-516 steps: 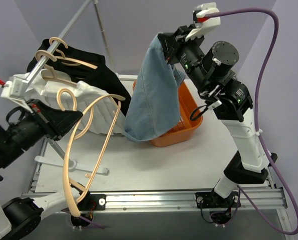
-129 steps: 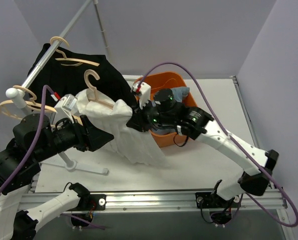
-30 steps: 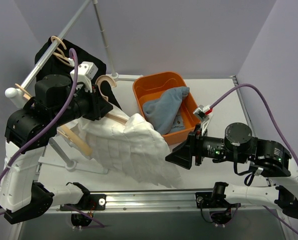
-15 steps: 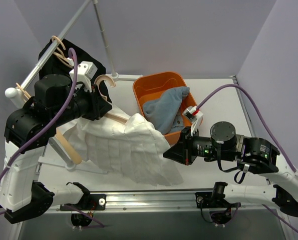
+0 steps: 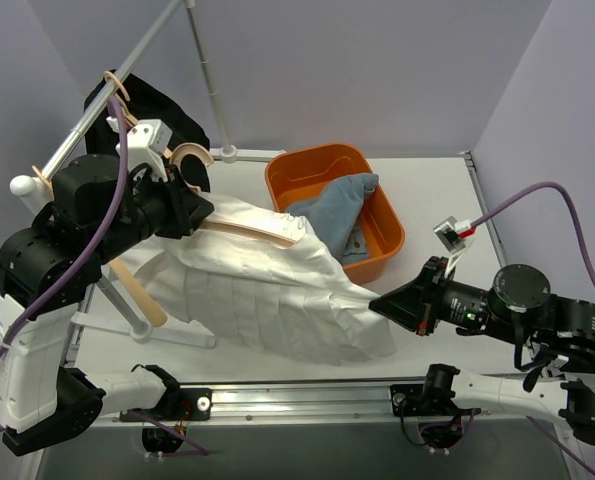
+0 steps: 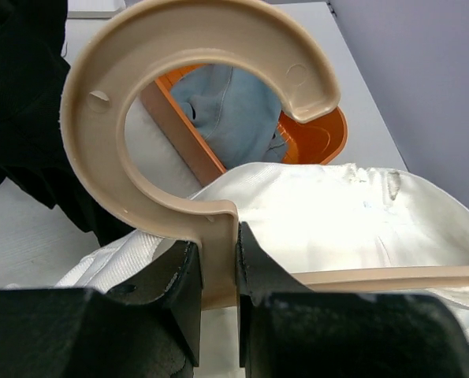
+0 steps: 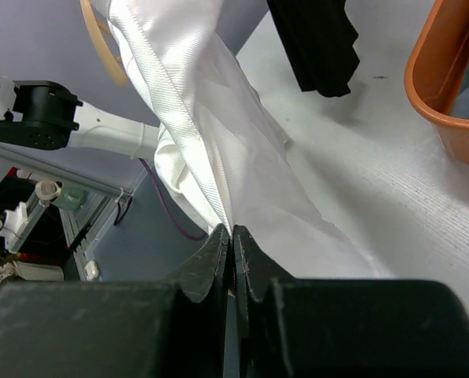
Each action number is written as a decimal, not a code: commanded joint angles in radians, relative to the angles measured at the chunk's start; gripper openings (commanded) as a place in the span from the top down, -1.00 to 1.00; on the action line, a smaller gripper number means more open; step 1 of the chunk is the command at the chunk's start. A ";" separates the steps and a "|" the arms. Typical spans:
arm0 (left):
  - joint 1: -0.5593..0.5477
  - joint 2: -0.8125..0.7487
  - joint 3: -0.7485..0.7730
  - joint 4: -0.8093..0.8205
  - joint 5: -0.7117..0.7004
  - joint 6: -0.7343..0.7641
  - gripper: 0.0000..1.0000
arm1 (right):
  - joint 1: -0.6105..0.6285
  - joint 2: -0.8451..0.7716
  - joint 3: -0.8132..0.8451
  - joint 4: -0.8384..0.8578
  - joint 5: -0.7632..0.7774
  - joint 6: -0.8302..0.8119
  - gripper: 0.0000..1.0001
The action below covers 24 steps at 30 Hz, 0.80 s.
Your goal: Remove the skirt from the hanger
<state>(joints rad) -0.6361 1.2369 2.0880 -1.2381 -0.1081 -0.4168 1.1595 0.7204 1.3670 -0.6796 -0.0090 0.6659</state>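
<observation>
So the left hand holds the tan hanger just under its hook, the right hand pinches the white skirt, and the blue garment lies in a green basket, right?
Not quite: the basket is orange, not green, as the top view shows. The blue garment does lie in it, the left hand grips the hanger under its hook, and the right hand pinches the white skirt.

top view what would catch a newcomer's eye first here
The white skirt is stretched across the middle between the two arms. The left gripper clamps the neck of the tan hanger, and the right gripper pinches the skirt's edge. Behind it sits an orange basket holding a blue garment.
</observation>
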 commanded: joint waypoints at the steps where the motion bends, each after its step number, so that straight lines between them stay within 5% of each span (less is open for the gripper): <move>1: 0.012 -0.034 0.058 0.063 -0.168 0.041 0.95 | 0.003 -0.050 0.032 -0.104 0.070 0.024 1.00; 18: 0.012 -0.034 0.101 0.111 -0.173 0.000 0.95 | -0.006 -0.101 0.021 -0.078 0.066 0.031 1.00; 19: 0.012 -0.036 0.103 0.109 -0.168 0.000 0.95 | -0.006 -0.086 0.027 -0.066 0.061 0.021 0.56; 21: 0.012 -0.037 0.106 0.098 -0.162 0.000 0.95 | -0.004 -0.049 0.044 -0.061 0.061 -0.003 0.04; 24: 0.012 -0.039 0.115 0.082 -0.159 0.000 0.95 | -0.004 0.074 0.118 -0.063 0.064 -0.087 -0.25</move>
<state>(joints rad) -0.6266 1.2137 2.1513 -1.2167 -0.2665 -0.4107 1.1591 0.6765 1.4349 -0.8040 0.0555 0.6594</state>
